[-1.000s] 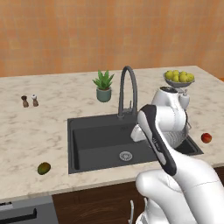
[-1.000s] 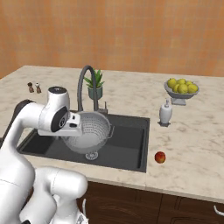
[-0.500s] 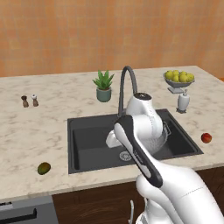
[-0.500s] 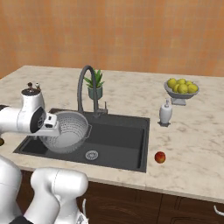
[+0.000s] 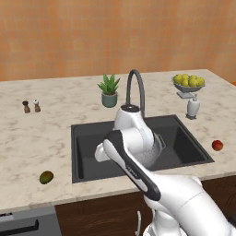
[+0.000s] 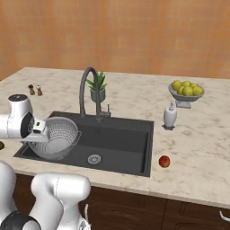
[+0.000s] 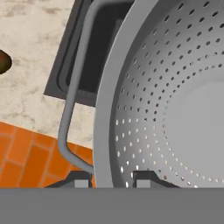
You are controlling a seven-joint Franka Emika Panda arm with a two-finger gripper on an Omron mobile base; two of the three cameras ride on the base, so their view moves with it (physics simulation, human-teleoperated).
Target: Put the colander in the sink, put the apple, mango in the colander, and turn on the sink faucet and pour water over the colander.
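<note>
My pincer [image 7: 109,181] was clamped on the rim of the colander [image 6: 56,139], holding it tilted over the sink's [image 6: 121,143] left end. The apple [image 6: 164,161] lay on the counter [image 6: 202,148] right of the sink, the mango [image 5: 46,177] left of it.

The colander [image 6: 56,143], a round silver-grey metal bowl with fine holes and 2 small side handles, is hanging tilted over the left part of the sink [image 6: 121,143], held at its rim. The sink is lying as a dark grey rectangular basin in the counter, with a round silver drain. The sink faucet [image 6: 88,92] is standing behind it, with a high arched spout. The apple [image 6: 164,161], red, is resting on the counter right of the sink. The mango [image 5: 46,177], green with orange, is lying left of it.
</note>
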